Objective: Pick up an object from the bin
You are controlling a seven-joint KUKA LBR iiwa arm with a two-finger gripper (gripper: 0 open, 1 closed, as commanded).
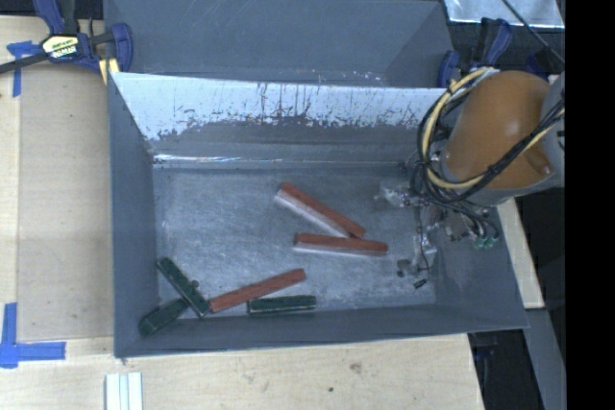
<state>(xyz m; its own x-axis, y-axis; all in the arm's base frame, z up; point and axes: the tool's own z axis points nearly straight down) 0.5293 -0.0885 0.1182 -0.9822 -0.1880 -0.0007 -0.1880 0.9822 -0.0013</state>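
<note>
My gripper [420,272] hangs low at the right side of the bin, below the orange wrist cover, its tips close to the floor. Just left of it lies a flat reddish-brown bar [340,245], nearly level, its right end a short way from the fingertips. A second reddish-brown bar [319,210] lies above that one, slanting down to the right. Nothing shows between the fingers.
Along the bin's front lie a third reddish-brown bar [258,290], a dark green bar [282,304] beside it, and two more dark green bars [179,286] crossing in the front left corner. The arm and its cables crowd the right wall.
</note>
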